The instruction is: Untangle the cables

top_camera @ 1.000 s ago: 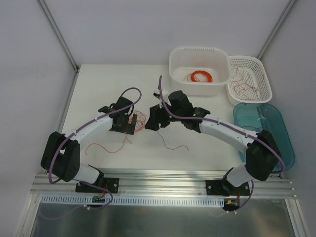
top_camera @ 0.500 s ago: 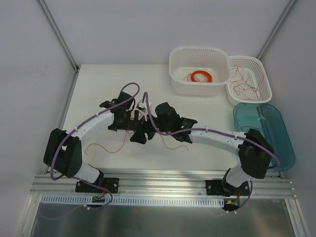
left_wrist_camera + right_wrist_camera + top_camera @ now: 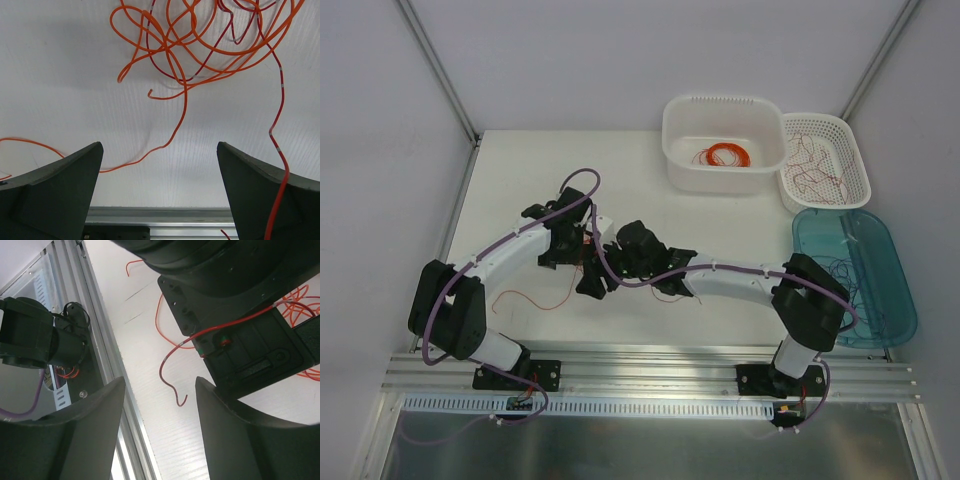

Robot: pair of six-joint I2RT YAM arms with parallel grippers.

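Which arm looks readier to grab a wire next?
Probably right: the right gripper frames a loose red strand between open fingers, while the left gripper, also open, sits short of the knot.

Tangled loosely at top centre: thin orange and dark-red cables (image 3: 200, 50), flat on white bench (image 3: 75, 75), strands trailing downward.

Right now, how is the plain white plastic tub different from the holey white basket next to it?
The plain white plastic tub has solid walls; the holey white basket has mesh walls. The tub holds a neat orange ring coil; the basket holds loose red wires. Both are white.
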